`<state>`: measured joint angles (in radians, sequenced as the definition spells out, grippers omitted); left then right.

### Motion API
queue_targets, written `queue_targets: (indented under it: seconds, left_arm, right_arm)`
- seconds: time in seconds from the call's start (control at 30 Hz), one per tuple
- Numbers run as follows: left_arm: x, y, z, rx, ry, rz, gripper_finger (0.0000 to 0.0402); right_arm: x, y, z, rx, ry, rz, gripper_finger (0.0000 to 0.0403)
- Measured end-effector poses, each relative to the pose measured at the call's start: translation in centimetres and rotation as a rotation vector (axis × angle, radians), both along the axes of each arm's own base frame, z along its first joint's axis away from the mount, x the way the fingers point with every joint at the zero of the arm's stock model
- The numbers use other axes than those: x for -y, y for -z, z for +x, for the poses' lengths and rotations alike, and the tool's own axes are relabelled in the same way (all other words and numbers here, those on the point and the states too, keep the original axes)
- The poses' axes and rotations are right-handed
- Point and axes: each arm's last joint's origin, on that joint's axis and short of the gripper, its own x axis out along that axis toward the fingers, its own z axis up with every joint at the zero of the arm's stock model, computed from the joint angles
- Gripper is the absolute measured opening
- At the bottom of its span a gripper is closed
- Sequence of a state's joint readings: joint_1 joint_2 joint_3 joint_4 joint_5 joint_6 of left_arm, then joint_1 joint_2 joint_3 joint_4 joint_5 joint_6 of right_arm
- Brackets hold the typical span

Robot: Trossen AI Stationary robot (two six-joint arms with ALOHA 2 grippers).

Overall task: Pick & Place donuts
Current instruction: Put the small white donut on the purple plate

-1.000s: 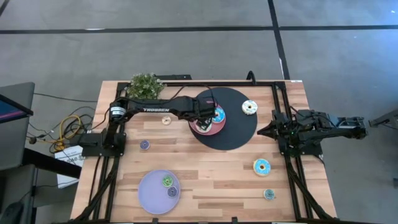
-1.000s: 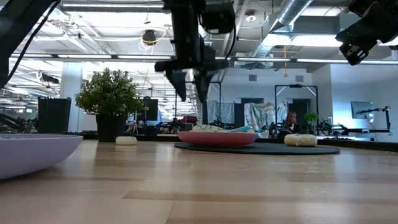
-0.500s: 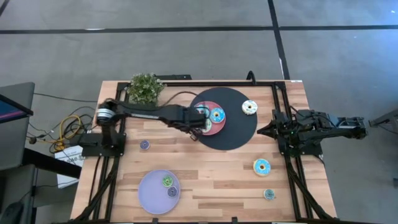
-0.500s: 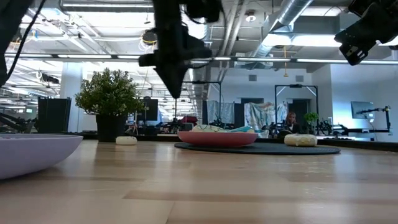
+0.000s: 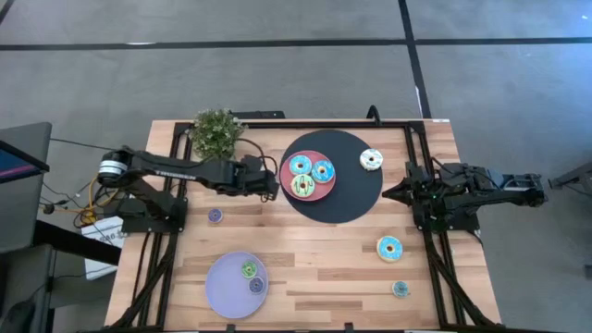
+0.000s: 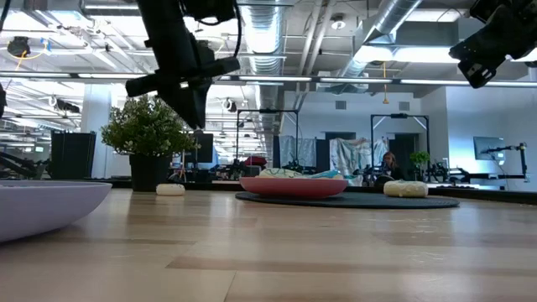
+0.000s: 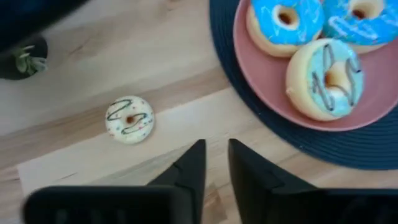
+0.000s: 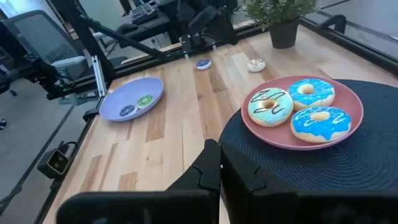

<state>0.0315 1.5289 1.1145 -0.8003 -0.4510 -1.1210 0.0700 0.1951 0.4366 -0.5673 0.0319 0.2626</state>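
Three bigger donuts lie on the pink plate (image 5: 314, 190): two blue (image 5: 300, 166) (image 5: 323, 170) and one pale green with dark stripes (image 7: 328, 78). A white donut (image 5: 371, 159) rests on the black mat (image 5: 356, 199). A blue donut (image 5: 389, 247) and a small one (image 5: 400, 289) lie on the wood at the right. A small cream donut (image 7: 129, 119) and a small purple one (image 5: 215, 215) lie on the left. My left gripper (image 7: 216, 155) hovers above the wood left of the pink plate, slightly open and empty. My right gripper (image 8: 219, 163) waits shut at the right edge.
A lavender plate (image 5: 222, 296) near the front edge holds a small green donut (image 5: 248, 269) and a small purple one (image 5: 256, 286). A potted plant (image 5: 216, 129) stands at the far left corner. Bare wood lies between the two plates.
My left gripper has drawn back from above the pink plate toward the table's left edge, leaving the plate's three donuts uncovered. The right arm has kept still.
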Motion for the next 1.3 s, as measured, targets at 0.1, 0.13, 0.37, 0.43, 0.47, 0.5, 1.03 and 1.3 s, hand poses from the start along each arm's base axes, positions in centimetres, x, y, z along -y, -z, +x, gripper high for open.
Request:
queue_targets:
  seconds: [0.1, 0.13, 0.37, 0.43, 0.47, 0.5, 1.03, 1.3]
  left_arm:
    - [-0.2, 1.0, 0.3, -0.029, -0.015, -0.004, 0.0109]
    - [-0.4, 1.3, 0.4, -0.042, -0.02, -0.007, 0.0126]
    - [-1.6, 3.3, 1.1, -0.066, -0.11, -0.105, 0.0242]
    - [-1.8, 3.9, 1.2, -0.088, -0.12, -0.113, 0.0271]
    - [-2.0, 4.1, 1.3, -0.097, -0.129, -0.107, 0.0285]
    - [-2.1, 4.3, 1.3, -0.102, -0.144, -0.096, 0.0297]
    - [-3.4, 4.7, 0.0, -0.151, -0.383, -0.013, 0.0352]
    - [-4.3, 7.2, 0.5, -0.231, -0.41, -0.085, 0.0352]
  right_arm:
    - [0.0, 0.0, 0.0, 0.0, 0.0, 0.0, 0.0]
    - [0.0, 0.0, 0.0, 0.002, 0.0, 0.0, 0.0]
    - [0.1, 0.0, 0.0, -0.001, 0.036, 0.023, 0.0]
    - [0.1, 0.0, 0.0, -0.001, 0.035, 0.023, 0.0]
    - [0.1, 0.0, 0.0, -0.001, 0.035, 0.023, 0.0]
    - [0.1, 0.0, 0.0, -0.001, 0.036, 0.023, 0.0]
    - [0.1, 0.0, 0.0, -0.001, 0.036, 0.025, 0.0]
    - [0.1, 0.0, 0.0, -0.002, 0.036, 0.024, 0.0]
